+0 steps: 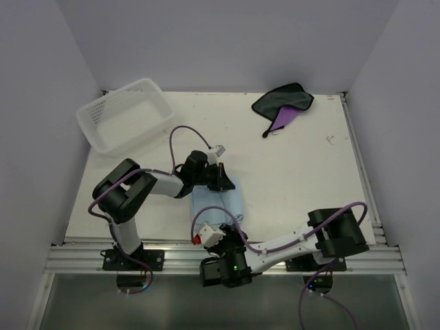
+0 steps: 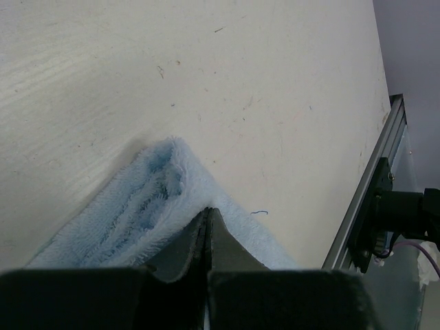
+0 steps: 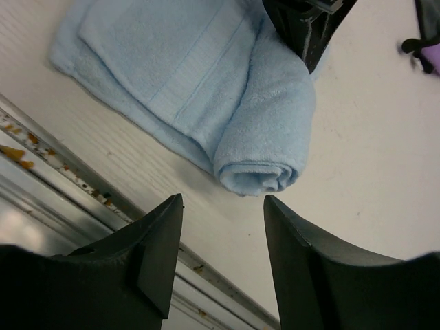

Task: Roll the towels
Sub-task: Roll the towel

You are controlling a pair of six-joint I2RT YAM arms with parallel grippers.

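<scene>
While the left gripper (image 2: 207, 214), fingers pressed together, rests on the half-rolled blue towel (image 3: 199, 75) at the near edge of the tabletop (image 1: 302, 172), the right gripper (image 3: 223, 199) stands spread and empty before the roll, well apart from the purple towel (image 1: 285, 104) at the far edge.

Left arm (image 1: 127, 192), right arm (image 1: 295, 240): bulky matte black joints, white link tubes. Purple cables (image 1: 172, 141) run loose along each. White camera block (image 1: 210, 236) with red tab at right wrist; green light (image 1: 234, 267) nearby. Fingers (image 3: 161, 240) black, wedge-shaped, smooth.
</scene>
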